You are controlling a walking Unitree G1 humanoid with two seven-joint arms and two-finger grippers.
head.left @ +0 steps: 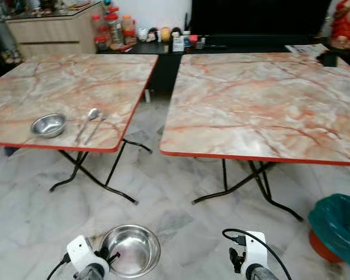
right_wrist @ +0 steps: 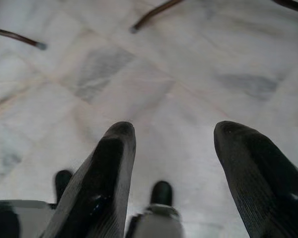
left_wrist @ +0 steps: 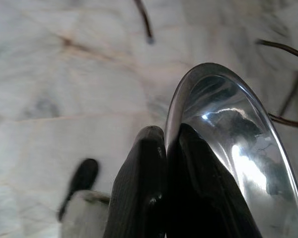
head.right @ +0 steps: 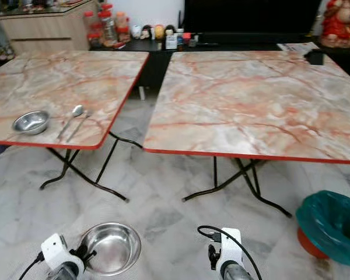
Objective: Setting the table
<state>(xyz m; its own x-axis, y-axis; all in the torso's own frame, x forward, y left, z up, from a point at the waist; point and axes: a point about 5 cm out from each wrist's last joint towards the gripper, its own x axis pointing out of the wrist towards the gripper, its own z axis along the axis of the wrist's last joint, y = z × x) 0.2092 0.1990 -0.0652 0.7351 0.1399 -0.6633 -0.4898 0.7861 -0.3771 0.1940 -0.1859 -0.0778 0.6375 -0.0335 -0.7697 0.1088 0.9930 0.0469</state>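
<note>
Two marble tables are being faced: the right table (head.left: 268,105) at one o'clock and the left table (head.left: 64,93) at eleven o'clock, where a small bowl (head.left: 48,125) and spoons (head.left: 88,123) are already laid. A big steel bowl (head.left: 130,249) is being carried low at six o'clock, its rim pinched by the left gripper (left_wrist: 164,148). It probably needs to be lifted onto a table next. The right gripper (right_wrist: 174,148) is being held wide and empty, pointing at the floor.

Each silver arm ends in a white wrist block, looping black cable and ribbed black fingers (right_wrist: 107,183).

Small bowl (head.left: 48,125) left of spoon (head.left: 87,122)
</note>
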